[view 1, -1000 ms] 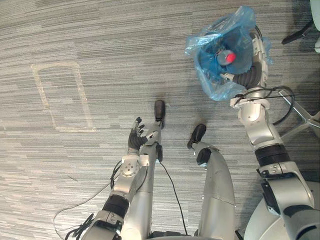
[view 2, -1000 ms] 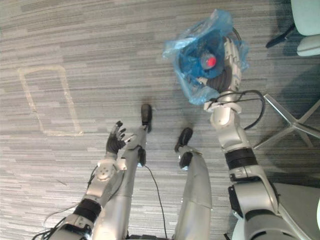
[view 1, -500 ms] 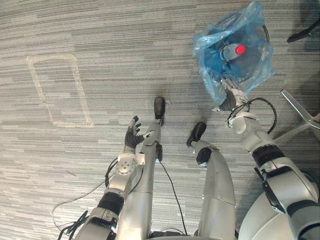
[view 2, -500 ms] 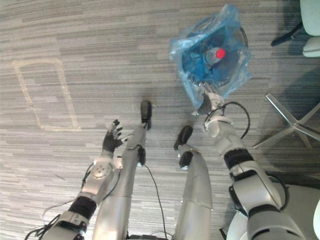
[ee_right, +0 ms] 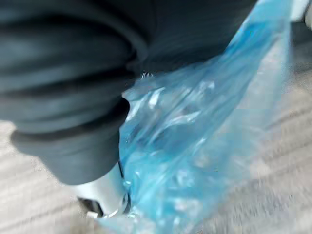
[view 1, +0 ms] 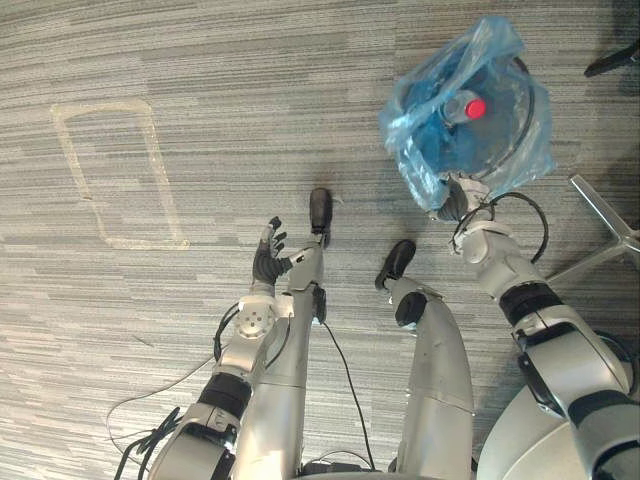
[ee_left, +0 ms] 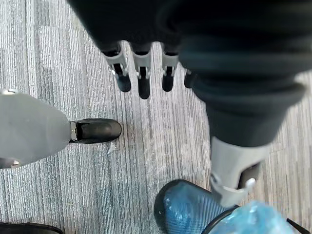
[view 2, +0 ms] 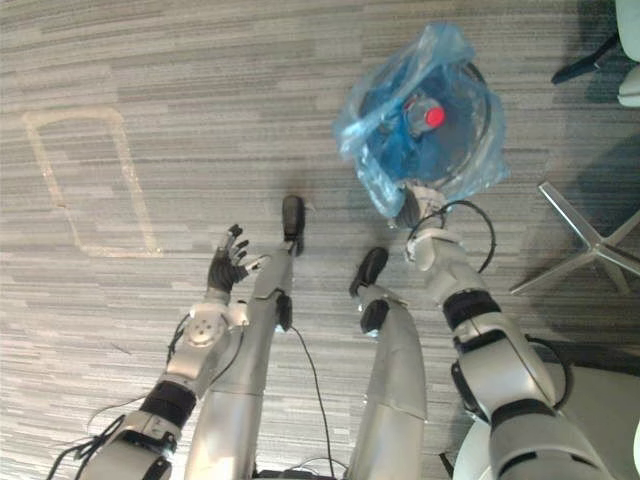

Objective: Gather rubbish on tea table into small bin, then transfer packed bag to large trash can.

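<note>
Left eye view: the right hand (view 1: 457, 206) is tucked right up against the bottom edge of the blue bag (view 1: 440, 150). The bag bulges out past the hand, away from the robot. The plastic hides the fingers, so I honestly can't tell whether they're clamped on it or just touching. Inside the bag is a bottle (view 1: 458, 108) with a red cap (view 1: 476, 107). A chair leg (view 1: 603, 212) is off to that hand's outer side. The left hand (view 1: 268, 264) hangs over the carpet (view 1: 250, 110), well apart from the bag, fingers spread and nothing in it. There's a tape outline (view 1: 112, 172) on the floor off to its outer side.

Right eye view: same story, bag sitting just past the right hand.

Left wrist view: fingers (ee_left: 143, 73) are straight and relaxed, only carpet past them. The dark mesh bin (ee_left: 178, 207) with the blue bag in it is over on the thumb side.

Right wrist view: crinkly blue plastic is right beside the hand's dark cover and thumb, but the grip itself still can't be made out.
</note>
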Robot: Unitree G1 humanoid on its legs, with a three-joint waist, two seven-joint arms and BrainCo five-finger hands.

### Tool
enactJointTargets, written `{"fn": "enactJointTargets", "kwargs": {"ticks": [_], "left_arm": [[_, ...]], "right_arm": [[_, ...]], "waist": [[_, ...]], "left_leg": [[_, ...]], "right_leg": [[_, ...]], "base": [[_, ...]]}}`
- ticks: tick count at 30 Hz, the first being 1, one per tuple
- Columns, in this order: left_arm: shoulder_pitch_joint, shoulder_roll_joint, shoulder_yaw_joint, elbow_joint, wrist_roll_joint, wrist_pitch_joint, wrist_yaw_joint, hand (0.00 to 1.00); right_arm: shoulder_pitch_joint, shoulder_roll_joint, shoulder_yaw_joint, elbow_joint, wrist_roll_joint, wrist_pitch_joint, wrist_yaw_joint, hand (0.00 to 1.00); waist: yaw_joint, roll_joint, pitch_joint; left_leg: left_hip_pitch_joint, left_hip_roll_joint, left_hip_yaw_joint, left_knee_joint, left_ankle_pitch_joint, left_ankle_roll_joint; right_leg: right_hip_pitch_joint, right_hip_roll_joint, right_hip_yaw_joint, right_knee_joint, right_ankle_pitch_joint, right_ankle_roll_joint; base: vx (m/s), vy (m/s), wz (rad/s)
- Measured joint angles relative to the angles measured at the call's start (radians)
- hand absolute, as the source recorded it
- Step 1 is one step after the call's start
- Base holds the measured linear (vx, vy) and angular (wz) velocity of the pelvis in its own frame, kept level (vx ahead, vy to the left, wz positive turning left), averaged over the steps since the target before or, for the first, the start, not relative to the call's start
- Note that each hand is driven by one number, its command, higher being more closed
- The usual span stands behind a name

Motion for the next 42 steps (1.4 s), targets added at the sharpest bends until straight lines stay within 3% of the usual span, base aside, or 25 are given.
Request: {"fn": "enactJointTargets", "kwargs": {"ticks": [9, 12, 17, 22, 27, 34, 42], "left_arm": [[-0.003, -0.002, 0.003, -0.02, 0.001, 0.003, 0.0, 0.0], [-0.001, -0.012, 0.014, -0.02, 0.002, 0.017, 0.001, 0.0], [0.013, -0.021, 0.024, -0.02, 0.018, 0.023, 0.0, 0.0], [0.033, -0.021, 0.032, -0.022, 0.021, 0.039, 0.0, 0.0], [0.107, -0.022, 0.032, -0.015, 0.049, 0.057, -0.005, 0.0], [0.171, -0.018, 0.026, 0.147, 0.102, 0.082, -0.044, 0.0], [0.227, 0.02, 0.019, 0.207, 0.157, 0.101, -0.072, 0.0]], "right_arm": [[0.002, 0.013, -0.026, -0.028, 0.016, 0.0, -0.005, 1.0], [0.034, 0.024, -0.043, -0.112, 0.034, 0.001, -0.011, 1.0], [0.113, 0.034, -0.049, -0.267, 0.035, 0.0, -0.031, 1.0], [0.191, 0.051, -0.058, -0.372, 0.042, 0.009, -0.033, 1.0], [0.321, 0.123, -0.09, -0.5, 0.043, 0.009, -0.031, 1.0], [0.516, 0.235, -0.086, -0.531, 0.042, 0.001, 0.014, 1.0], [0.617, 0.263, -0.121, -0.523, 0.043, -0.027, 0.095, 1.0]], "waist": [[-0.001, 0.0, 0.0], [-0.001, 0.0, 0.0], [-0.001, -0.002, -0.001], [-0.007, -0.009, -0.004], [-0.019, -0.028, -0.013], [-0.032, -0.108, -0.126], [-0.046, -0.112, -0.246]], "left_leg": [[0.007, 0.013, 0.005, 0.041, 0.005, 0.012], [0.043, 0.022, 0.007, 0.047, 0.003, 0.012], [0.165, 0.039, 0.009, 0.007, -0.009, 0.001], [0.257, 0.046, 0.016, -0.066, 0.019, 0.0], [0.439, 0.049, 0.019, -0.12, 0.024, 0.004], [0.668, 0.057, 0.01, -0.273, 0.031, -0.021], [0.837, 0.057, -0.01, -0.316, 0.04, -0.022]], "right_leg": [[0.029, 0.012, 0.001, -0.003, 0.001, 0.0], [0.069, 0.019, -0.003, -0.009, 0.002, -0.002], [0.19, 0.043, -0.01, -0.057, 0.014, -0.009], [0.27, 0.057, -0.017, -0.108, 0.026, -0.007], [0.458, 0.073, -0.026, -0.178, 0.025, -0.004], [0.671, 0.122, -0.022, -0.325, 0.036, 0.009], [0.919, 0.165, -0.009, -0.556, 0.112, 0.038]], "base": [[-0.01, -0.006, -0.03], [-0.03, -0.019, -0.07], [-0.05, -0.022, -0.1], [-0.02, -0.038, -0.02], [0.05, -0.066, -0.02], [0.12, -0.065, -0.07], [0.14, -0.018, -0.07]]}}
